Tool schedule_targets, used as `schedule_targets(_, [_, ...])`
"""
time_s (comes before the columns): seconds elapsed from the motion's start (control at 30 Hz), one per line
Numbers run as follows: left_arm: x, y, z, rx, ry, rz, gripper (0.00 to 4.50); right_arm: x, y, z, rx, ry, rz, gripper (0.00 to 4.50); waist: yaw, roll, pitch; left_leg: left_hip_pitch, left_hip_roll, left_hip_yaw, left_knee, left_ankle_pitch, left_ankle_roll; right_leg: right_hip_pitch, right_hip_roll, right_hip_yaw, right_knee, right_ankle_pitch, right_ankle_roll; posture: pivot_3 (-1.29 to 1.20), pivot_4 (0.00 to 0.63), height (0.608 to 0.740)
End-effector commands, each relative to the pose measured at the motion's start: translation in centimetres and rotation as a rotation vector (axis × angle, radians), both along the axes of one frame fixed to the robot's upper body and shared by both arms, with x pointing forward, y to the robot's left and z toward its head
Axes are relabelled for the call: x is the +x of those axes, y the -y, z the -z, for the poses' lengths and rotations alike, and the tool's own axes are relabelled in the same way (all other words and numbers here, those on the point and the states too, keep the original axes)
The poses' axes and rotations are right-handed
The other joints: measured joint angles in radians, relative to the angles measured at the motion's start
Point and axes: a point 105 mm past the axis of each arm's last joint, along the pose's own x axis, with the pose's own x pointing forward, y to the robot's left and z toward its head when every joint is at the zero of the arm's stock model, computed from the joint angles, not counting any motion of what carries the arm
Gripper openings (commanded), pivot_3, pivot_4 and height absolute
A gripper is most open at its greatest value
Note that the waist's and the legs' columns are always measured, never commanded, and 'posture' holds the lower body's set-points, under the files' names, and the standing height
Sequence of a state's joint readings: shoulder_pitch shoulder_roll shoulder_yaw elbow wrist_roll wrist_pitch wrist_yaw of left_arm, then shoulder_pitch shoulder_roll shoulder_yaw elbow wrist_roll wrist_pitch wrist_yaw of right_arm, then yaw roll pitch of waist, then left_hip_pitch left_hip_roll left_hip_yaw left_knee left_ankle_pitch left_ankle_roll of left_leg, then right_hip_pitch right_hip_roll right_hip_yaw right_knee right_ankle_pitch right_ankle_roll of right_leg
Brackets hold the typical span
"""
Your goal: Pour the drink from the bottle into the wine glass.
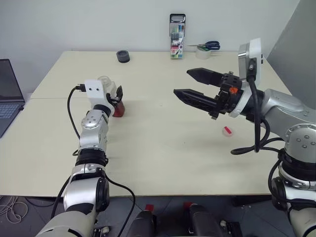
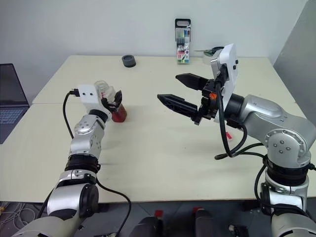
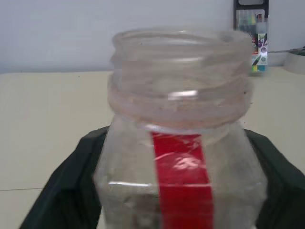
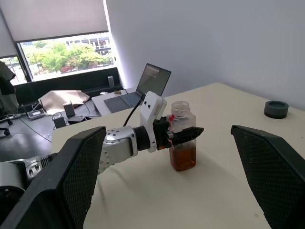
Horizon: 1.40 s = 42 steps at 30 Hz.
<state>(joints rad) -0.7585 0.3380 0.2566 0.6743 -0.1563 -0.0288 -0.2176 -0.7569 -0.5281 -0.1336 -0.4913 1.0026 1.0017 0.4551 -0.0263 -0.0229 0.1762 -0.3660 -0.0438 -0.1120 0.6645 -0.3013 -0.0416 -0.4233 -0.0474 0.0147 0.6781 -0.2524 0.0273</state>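
1. Confirm the start condition. The bottle [image 4: 183,143] stands upright on the worktop [image 1: 163,158], on your left side, with its neck uncapped. The drink [image 4: 183,157] fills only its lower part.
2. Check the left hand [image 2: 112,101]. It sits around the bottle at label height. Whether it is clamped on the bottle or merely standing around it cannot be told from these views, so verify the hold before any lift.
3. Note the right hand [image 1: 181,82]. It is spread wide, holds nothing, and is raised above mid-worktop, well apart from the bottle.
4. If the hold is not secure, close on the body below the neck threads. The plastic wall will likely flex, so apply only enough pressure to stop slipping.
5. Lift straight up and keep the bottle upright in transit. The neck is wide and open, so any early tilt risks a spill.
6. Tilt slowly over the wine glass. A low fill level means a steep angle before flow begins.
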Motion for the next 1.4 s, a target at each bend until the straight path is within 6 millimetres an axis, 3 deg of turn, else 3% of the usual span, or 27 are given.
schedule_targets(0.03, [-0.6, -0.4, -0.7, -0.002, 0.036, -0.013, 4.46, -0.6, 0.2, -0.7, 0.011, 0.058, 0.008, 4.50, 0.000, 0.000, 0.000, 0.000, 0.000, 0.000, 0.000, 0.000, 0.000, 0.000, 0.000, 0.000, 0.000, 0.000, 0.000, 0.00, 0.150, 0.740])
schedule_targets(0.27, [-2.0, 0.0, 1.1, 0.008, -0.021, 0.004, 4.46, -0.4, 0.8, 0.2, -0.002, 0.045, 0.041, 4.50, 0.000, 0.000, 0.000, 0.000, 0.000, 0.000, 0.000, 0.000, 0.000, 0.000, 0.000, 0.000, 0.000, 0.000, 0.000, 0.00, 0.150, 0.740])
schedule_targets(0.57, [-6.6, 0.3, 3.2, 0.063, -0.132, 0.056, 4.46, -0.8, 2.8, 3.1, 0.014, -0.046, 0.171, 4.50, 0.001, 0.000, 0.000, 0.000, 0.001, -0.001, -0.001, 0.000, 0.000, 0.000, 0.000, 0.001, -0.001, 0.000, 0.000, 0.00, 0.150, 0.740])
schedule_targets(0.67, [-8.7, 1.8, 3.5, 0.102, -0.176, 0.201, 4.46, -0.2, 4.6, 5.1, 0.003, -0.110, 0.303, 4.50, 0.001, 0.000, 0.000, 0.000, 0.001, -0.001, -0.001, 0.000, 0.000, 0.001, 0.000, 0.001, -0.001, 0.000, 0.000, 0.00, 0.150, 0.740])
schedule_targets(0.87, [-12.9, 7.0, 2.8, 0.208, -0.242, 0.646, 4.46, 1.7, 8.9, 9.0, 0.010, -0.267, 0.610, 4.50, 0.000, 0.000, 0.000, 0.001, 0.001, 0.000, -0.001, 0.000, 0.001, 0.002, 0.002, 0.001, -0.001, 0.000, 0.000, 0.00, 0.150, 0.740])
schedule_targets(0.97, [-13.4, 8.3, 1.7, 0.203, -0.239, 0.780, 4.46, 3.4, 10.7, 10.5, 0.051, -0.349, 0.768, 4.50, 0.000, 0.000, 0.000, 0.003, 0.002, 0.001, -0.001, 0.000, 0.001, 0.003, 0.003, 0.002, -0.001, 0.000, 0.000, 0.00, 0.150, 0.740])
schedule_targets(1.2, [-13.1, 10.2, -1.6, 0.257, -0.164, 0.918, 4.46, 7.9, 12.8, 11.0, 0.457, -0.543, 0.951, 4.50, -0.007, 0.000, 0.000, 0.003, 0.003, 0.004, -0.001, -0.002, 0.003, 0.002, 0.009, 0.003, 0.000, 0.000, 0.000, 0.00, 0.150, 0.740])
schedule_targets(1.4, [-13.3, 10.1, -1.5, 0.296, -0.172, 0.934, 4.46, 10.2, 13.1, 12.3, 0.778, -0.730, 0.981, 4.50, -0.006, 0.001, 0.000, 0.002, 0.003, 0.003, -0.002, 0.000, 0.001, 0.001, 0.009, 0.003, 0.000, 0.000, 0.000, 0.00, 0.150, 0.740])
